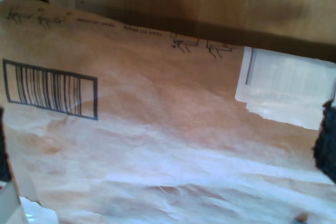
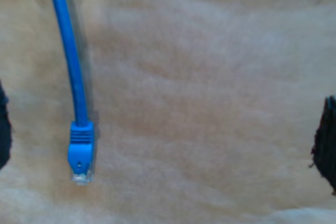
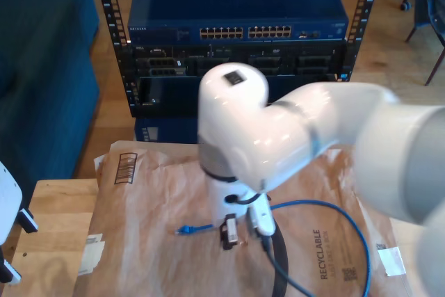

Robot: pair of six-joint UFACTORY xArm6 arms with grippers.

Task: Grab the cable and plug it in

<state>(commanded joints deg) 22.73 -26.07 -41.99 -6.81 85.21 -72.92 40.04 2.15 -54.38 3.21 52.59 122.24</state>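
blue cable [image 2: 73,72] plug lies between my second gripper's [image 2: 168,145] spread, empty jaws.

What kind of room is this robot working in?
Probably a lab or workshop set up for network gear: a rack holds a blue network switch with rows of ports, and a blue cable lies on brown paper covering a wooden table.

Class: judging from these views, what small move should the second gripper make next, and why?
Probably shift my second gripper sideways until the cable's plug sits between its fingers, then descend. The plug lies flat on the brown paper, off to one side of the open jaws, ungrasped.
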